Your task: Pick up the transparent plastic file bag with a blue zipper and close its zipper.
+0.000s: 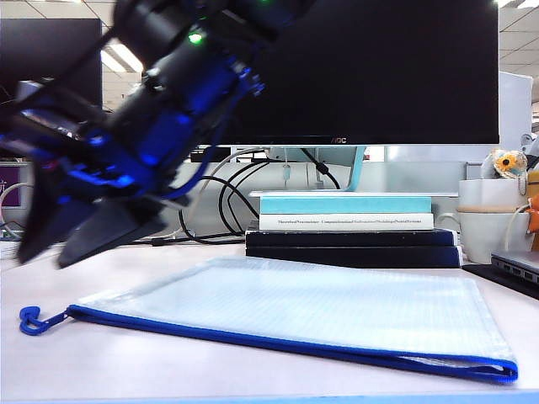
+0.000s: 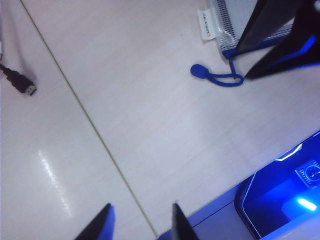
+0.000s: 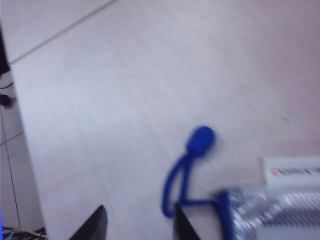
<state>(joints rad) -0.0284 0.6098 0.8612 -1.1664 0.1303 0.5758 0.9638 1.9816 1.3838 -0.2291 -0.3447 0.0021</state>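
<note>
The file bag [image 1: 320, 307] lies flat on the pale table, its blue zipper [image 1: 278, 341] running along the near edge. The blue cord pull [image 1: 32, 321] sticks out at the left end. My right gripper [image 1: 42, 261] has reached across to the left and hangs open just above that pull. In the right wrist view the right gripper [image 3: 139, 210] is open, with the cord pull [image 3: 192, 155] close beside one fingertip [image 3: 177, 215]. My left gripper [image 2: 141, 207] is open and empty over bare table, well away from the cord pull [image 2: 215, 77] and the bag corner [image 2: 230, 25].
Stacked books [image 1: 349, 231] stand behind the bag under a black monitor [image 1: 362, 67], with cables [image 1: 227, 194] beside them. White mugs [image 1: 493, 227] and a laptop [image 1: 514, 269] sit at the right. A black cable plug [image 2: 22, 85] lies on the table.
</note>
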